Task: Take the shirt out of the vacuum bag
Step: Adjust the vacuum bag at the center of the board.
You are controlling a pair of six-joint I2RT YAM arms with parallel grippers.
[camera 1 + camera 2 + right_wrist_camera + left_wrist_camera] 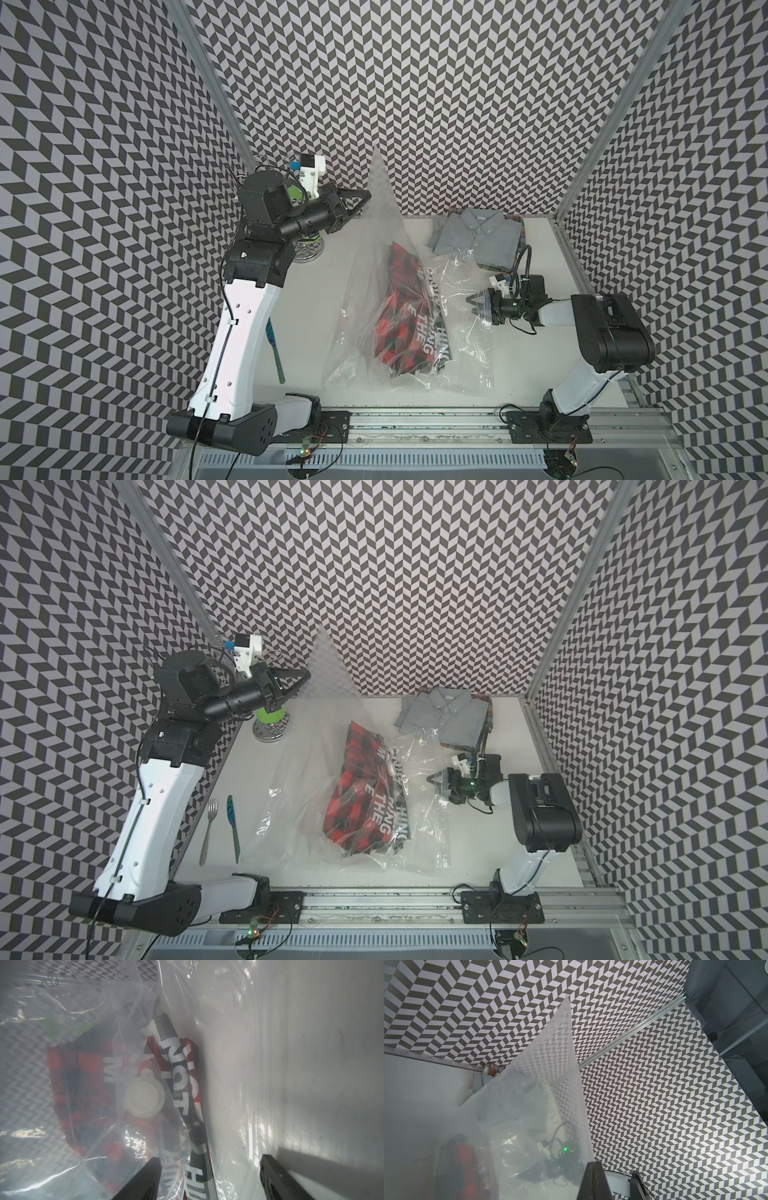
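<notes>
1. While most of the vacuum bag (361,291) lies crinkled in the middle of the surface (307,332), one corner of it is hauled up into a tall clear peak, seen in both top views.
2. Inside the bag sits the shirt (395,332), red and black plaid with big white lettering, bunched up and leaning toward the bag's mouth side.
3. The bag's round white valve disc (145,1098) shows up in the right wrist view, lying right over the plaid.
4. The left hand (365,195) is pressed together on the bag's raised edge, pinching the plastic well above the surface.
5. The right hand (471,305) is down low at the bag's mouth edge with its fingers spread wide and nothing clamped between them. Honestly can't tell if it's touching the plastic.
6. Just beside the bag's far corner, on the right arm's side, there's a folded grey shirt (478,237).
7. Near the bag's other far corner, under the left hand, stands a green cylinder on a shiny round base (269,721).
8. On the left arm's side, apart from the bag, a fork (210,825) and a blue-handled knife (233,829) lie side by side.
</notes>
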